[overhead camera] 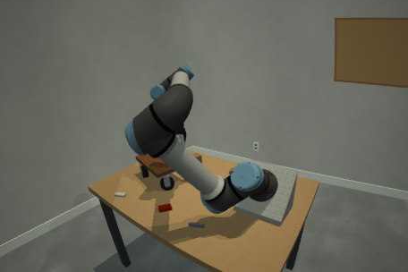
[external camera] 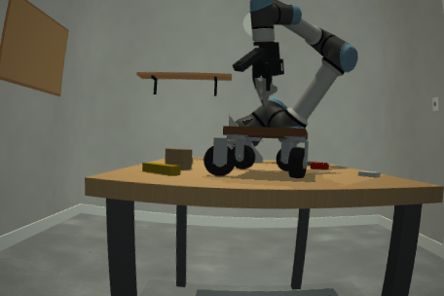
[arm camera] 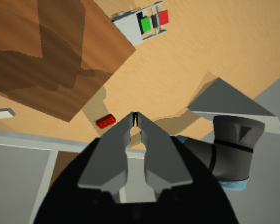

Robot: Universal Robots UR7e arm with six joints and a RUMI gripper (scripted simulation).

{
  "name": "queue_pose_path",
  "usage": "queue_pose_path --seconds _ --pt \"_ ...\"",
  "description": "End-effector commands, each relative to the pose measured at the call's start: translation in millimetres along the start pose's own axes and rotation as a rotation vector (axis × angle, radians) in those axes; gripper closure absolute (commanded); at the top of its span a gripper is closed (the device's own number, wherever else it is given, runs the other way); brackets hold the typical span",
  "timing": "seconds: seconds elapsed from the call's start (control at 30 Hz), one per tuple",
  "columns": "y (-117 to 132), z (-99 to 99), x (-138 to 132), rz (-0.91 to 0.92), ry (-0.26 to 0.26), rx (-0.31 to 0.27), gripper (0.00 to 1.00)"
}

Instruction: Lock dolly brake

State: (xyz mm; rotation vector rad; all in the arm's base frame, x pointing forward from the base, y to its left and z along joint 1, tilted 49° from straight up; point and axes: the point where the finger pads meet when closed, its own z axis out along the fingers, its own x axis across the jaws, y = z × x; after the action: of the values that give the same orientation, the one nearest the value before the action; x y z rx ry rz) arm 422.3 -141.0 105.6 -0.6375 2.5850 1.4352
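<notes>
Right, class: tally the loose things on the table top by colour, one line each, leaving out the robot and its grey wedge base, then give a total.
Red: 1, brick
Yellow: 1, flat block
Brown: 2, dolly, box
White: 1, small bar
Grey: 1, small bar
Total: 6

A bare test room: grey walls, a corkboard (overhead camera: 371, 52), a wall shelf (external camera: 184, 76), and one wooden table (external camera: 253, 189) carrying a robot arm (external camera: 312, 36).
</notes>
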Motion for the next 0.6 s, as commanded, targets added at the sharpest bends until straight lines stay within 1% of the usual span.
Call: queue_pose_path --seconds 0.0,0.17,0.3,0.57 --pt "-35.0 -1.8 24.2 -0.117 -0.077 0.088 1.0" --pt "-63.0 -2.8 50.0 -0.229 -0.122 0.181 1.0" --pt "-76.2 -3.0 63.9 -0.286 -0.14 0.234 1.0" --pt "-84.7 -3.1 73.5 -0.326 -0.15 0.272 1.0"
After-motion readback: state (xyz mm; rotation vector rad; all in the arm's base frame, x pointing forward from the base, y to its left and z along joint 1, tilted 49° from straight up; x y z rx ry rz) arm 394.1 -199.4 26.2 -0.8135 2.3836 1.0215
